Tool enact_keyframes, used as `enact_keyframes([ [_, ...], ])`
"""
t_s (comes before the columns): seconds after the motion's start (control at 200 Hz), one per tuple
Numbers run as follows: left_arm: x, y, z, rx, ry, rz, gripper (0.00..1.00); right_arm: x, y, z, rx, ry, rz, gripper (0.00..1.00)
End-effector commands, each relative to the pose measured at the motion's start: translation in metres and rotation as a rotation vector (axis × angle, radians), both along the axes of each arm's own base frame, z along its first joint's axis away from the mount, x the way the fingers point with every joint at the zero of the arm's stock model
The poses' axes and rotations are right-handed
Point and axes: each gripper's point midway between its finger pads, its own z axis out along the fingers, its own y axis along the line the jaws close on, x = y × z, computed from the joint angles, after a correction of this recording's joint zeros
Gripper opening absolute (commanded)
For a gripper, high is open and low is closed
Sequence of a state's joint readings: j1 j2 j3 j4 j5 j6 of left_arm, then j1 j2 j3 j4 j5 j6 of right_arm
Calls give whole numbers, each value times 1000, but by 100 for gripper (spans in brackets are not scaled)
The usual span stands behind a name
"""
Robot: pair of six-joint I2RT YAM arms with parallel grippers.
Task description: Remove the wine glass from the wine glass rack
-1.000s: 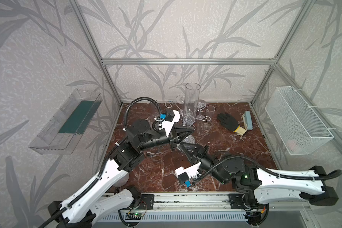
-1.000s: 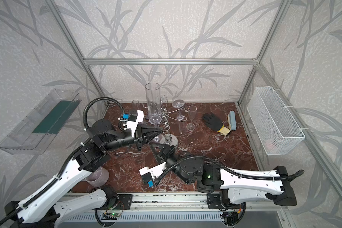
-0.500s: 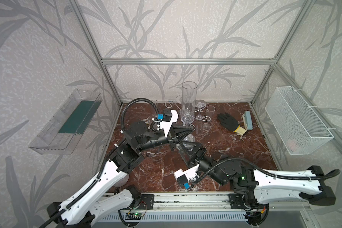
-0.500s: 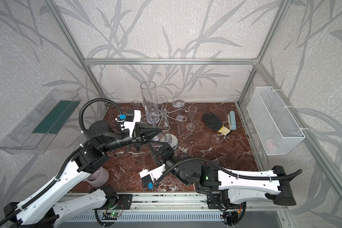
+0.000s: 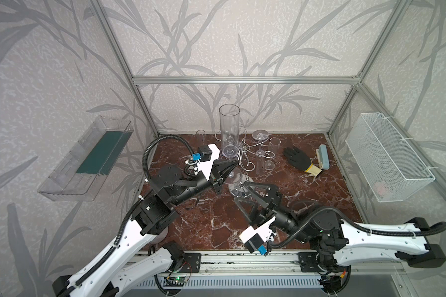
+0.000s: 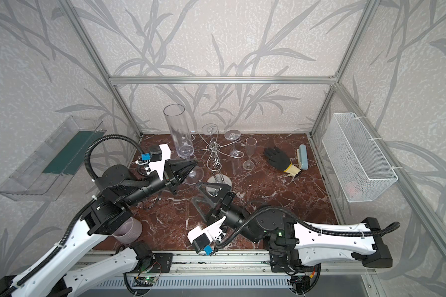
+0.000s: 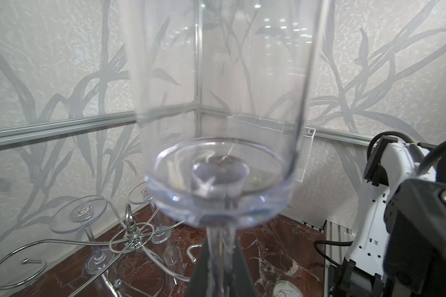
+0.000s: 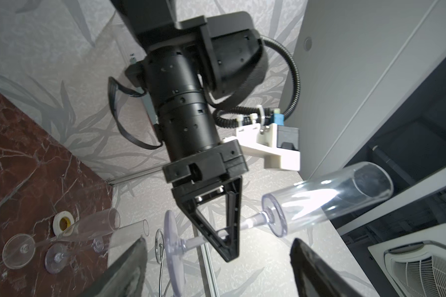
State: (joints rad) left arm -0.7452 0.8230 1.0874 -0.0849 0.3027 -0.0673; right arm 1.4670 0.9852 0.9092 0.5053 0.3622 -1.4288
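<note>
**Wine glass (image 5: 229, 133) held beside the rack (image 6: 213, 147)**

The left gripper (image 5: 231, 166) is clamped on the wine glass's stem, holding it upright just left of the rack. The right gripper (image 5: 240, 191) has its fingers spread wide and empty, near the rack's round base.

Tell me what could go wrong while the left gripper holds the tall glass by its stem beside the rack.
The left gripper grips only the thin stem of the wine glass; the long bowl above could swing or slip.
Its foot is close to the wine glass rack wires; a sideways move might hook them and shake the hanging glasses.
The right gripper is open, so nothing steadies the rack.
</note>
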Motion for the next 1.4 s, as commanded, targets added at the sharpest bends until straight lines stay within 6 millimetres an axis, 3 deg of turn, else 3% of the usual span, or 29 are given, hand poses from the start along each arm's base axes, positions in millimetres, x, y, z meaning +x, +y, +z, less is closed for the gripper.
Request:
enact_keyframes([
  [0.0,5,14,2,13,-51,90,0,-7,-25,34,178,85,67,86],
  [0.4,6,40,1,25,-89,209,0,15,-80,66,426,368,32,86],
  [0.585,7,43,-2,38,-80,222,0,44,-106,76,595,563,-59,87],
  [0.68,7,44,-5,42,-70,225,0,57,-109,72,636,657,-54,87],
  [0.925,11,48,-9,57,-71,262,0,93,-94,58,623,846,-116,87],
  [1.129,18,49,-18,99,-71,293,0,95,-65,65,586,992,67,88],
  [1.349,23,48,-26,136,-75,308,0,76,-31,77,474,1125,317,89],
  [1.359,23,48,-25,136,-76,309,0,84,-35,78,486,1124,301,89],
  [1.394,23,47,-26,139,-76,307,0,84,-32,81,483,1138,329,89],
])
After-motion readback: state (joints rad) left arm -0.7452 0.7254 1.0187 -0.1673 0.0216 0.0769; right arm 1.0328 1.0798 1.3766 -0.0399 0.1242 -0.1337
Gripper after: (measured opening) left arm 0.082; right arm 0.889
